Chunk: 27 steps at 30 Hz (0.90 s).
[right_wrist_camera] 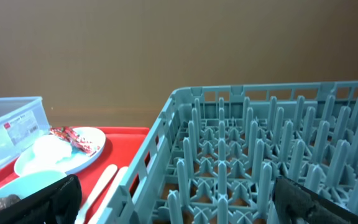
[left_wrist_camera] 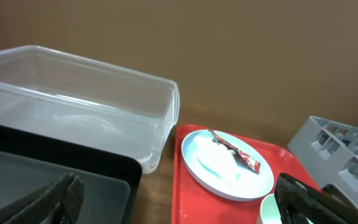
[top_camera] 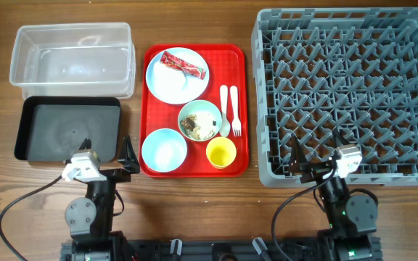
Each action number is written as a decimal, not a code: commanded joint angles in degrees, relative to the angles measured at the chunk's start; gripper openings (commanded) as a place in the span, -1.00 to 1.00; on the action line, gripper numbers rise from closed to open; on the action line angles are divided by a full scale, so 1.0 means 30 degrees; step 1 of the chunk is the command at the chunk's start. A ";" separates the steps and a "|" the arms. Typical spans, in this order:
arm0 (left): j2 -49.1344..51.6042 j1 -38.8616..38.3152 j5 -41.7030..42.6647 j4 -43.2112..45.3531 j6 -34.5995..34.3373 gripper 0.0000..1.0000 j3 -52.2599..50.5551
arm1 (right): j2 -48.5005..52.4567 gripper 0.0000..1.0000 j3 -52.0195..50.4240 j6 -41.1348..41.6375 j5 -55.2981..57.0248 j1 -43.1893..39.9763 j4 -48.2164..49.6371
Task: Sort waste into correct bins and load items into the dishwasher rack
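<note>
On the red serving tray (top_camera: pixel 238 87) stand a light blue plate (top_camera: pixel 167 85) with the red wrapper (top_camera: pixel 183 64) and a white napkin, a pale green bowl (top_camera: pixel 199 120) holding rice crumbs and brown lumps, a light blue bowl (top_camera: pixel 164 151), a yellow cup (top_camera: pixel 221 153), and a white fork and spoon (top_camera: pixel 229 110). The clear tub (top_camera: pixel 71 58) and black tray (top_camera: pixel 67 129) are at the left, and the grey rack (top_camera: pixel 347 94) is at the right. My left gripper (top_camera: pixel 107 147) is open over the black tray's near right corner. My right gripper (top_camera: pixel 316 148) is open at the rack's front edge.
The left wrist view shows the tub (left_wrist_camera: pixel 104 106), black tray (left_wrist_camera: pixel 42 168), plate (left_wrist_camera: pixel 207 163) and wrapper (left_wrist_camera: pixel 238 154). The right wrist view shows the rack's pegs (right_wrist_camera: pixel 260 143), the fork and spoon (right_wrist_camera: pixel 101 180) and the plate (right_wrist_camera: pixel 61 155). Bare wooden table lies in front.
</note>
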 commanded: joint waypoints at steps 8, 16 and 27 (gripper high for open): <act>0.4940 0.0015 0.0401 -0.0335 -0.0015 1.00 0.5333 | 0.3322 0.99 0.5042 -0.1100 -0.0816 -0.0080 -0.1027; 1.4367 -0.0962 0.0780 -0.3898 0.2055 0.99 1.4644 | 1.0142 0.99 1.1504 -0.1792 -0.0816 -0.0073 -0.4007; 3.1328 -0.5275 -0.0379 -1.8491 0.2047 0.99 3.6676 | 1.7194 1.00 1.7974 -0.1770 -0.0831 -0.0073 -0.8451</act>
